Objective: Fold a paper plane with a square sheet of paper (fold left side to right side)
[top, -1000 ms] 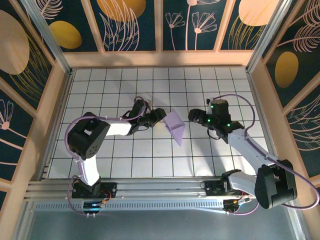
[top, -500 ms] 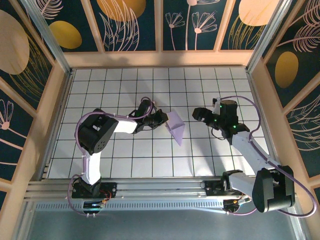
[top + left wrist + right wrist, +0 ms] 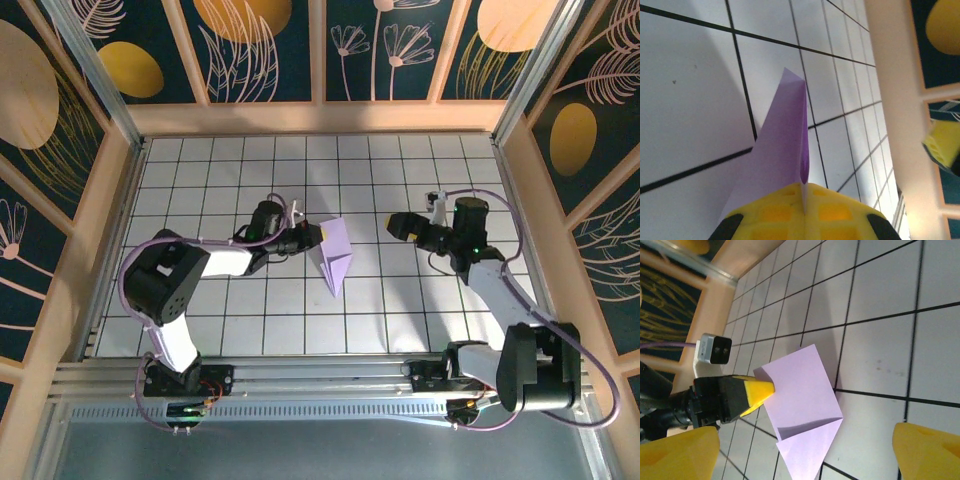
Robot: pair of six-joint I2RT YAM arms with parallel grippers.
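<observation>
Left claw [image 3: 312, 238] is clamping the folded sheet of paper [image 3: 335, 257] by its edge, right claw [image 3: 398, 226] is hovering open nearby; best pressing that crease flat on the counter [image 3: 200, 180]

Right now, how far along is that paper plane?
Partway. Done: the lavender paper already shows folds and tapers to a point. In hand: the left gripper pinches its edge. The right gripper hangs open, apart from it. Left: probably more folds; no finished dart yet.
</observation>
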